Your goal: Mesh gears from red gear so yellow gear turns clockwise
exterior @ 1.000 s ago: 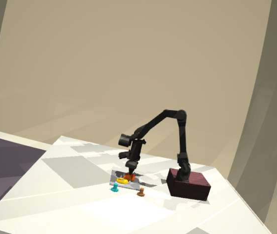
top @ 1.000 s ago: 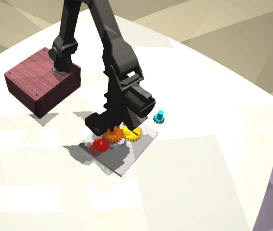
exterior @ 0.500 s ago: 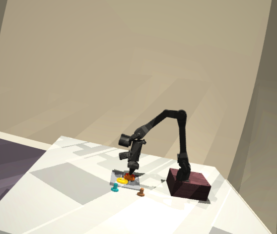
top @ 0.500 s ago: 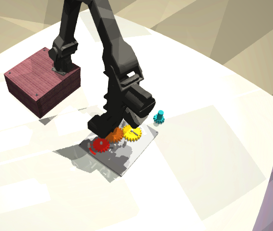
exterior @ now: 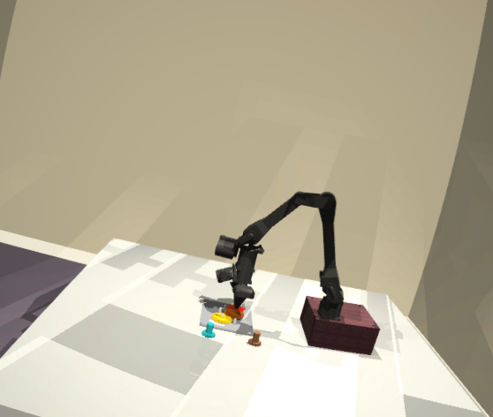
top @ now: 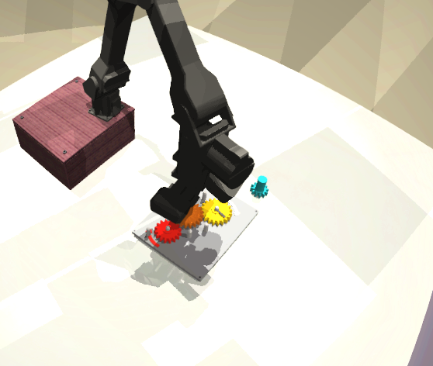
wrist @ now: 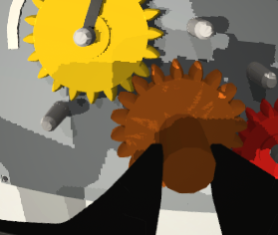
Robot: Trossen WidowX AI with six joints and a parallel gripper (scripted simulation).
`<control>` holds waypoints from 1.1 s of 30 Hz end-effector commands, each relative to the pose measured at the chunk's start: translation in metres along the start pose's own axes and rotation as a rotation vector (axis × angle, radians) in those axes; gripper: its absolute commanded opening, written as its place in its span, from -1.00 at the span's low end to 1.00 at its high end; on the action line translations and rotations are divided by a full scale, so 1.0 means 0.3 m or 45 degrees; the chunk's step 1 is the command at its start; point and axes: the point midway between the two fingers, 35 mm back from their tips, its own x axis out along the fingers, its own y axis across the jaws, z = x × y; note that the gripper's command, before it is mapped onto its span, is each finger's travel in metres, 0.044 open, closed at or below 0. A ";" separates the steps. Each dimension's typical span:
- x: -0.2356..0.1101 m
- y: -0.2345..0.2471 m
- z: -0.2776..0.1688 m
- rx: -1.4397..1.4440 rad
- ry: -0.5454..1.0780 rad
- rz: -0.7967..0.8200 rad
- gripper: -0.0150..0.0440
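Note:
My gripper point(wrist: 185, 153) is shut on the round handle of a large orange gear point(top: 192, 217) point(exterior: 235, 313) point(wrist: 146, 112). The orange gear is over the grey board point(top: 233, 232) point(wrist: 27, 169), between the red gear point(top: 165, 232) point(wrist: 268, 131) and the yellow gear point(top: 211, 214) point(exterior: 221, 318) point(wrist: 57, 50). In the wrist view its rim overlaps or touches the edges of both. Whether it sits flat or is on a peg is hidden. A cyan gear point(top: 261, 184) point(exterior: 209, 330) and a small brown gear point(exterior: 254, 339) stand on the table beside the board.
Bare pegs show in the wrist view: one peg point(wrist: 202, 29) right of the yellow gear, one peg point(wrist: 268, 79) above the red gear, and one peg point(wrist: 50, 122) below the yellow gear. The reddish wooden base block point(top: 71, 126) point(exterior: 341, 331) carries the arm.

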 end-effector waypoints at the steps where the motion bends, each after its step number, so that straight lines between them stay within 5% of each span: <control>1: 0.002 0.001 -0.002 0.038 0.000 0.000 -0.49; 18: 0.007 0.000 0.001 0.373 0.000 0.000 -0.49; 33: 0.012 -0.004 -0.003 0.150 0.000 0.000 -0.49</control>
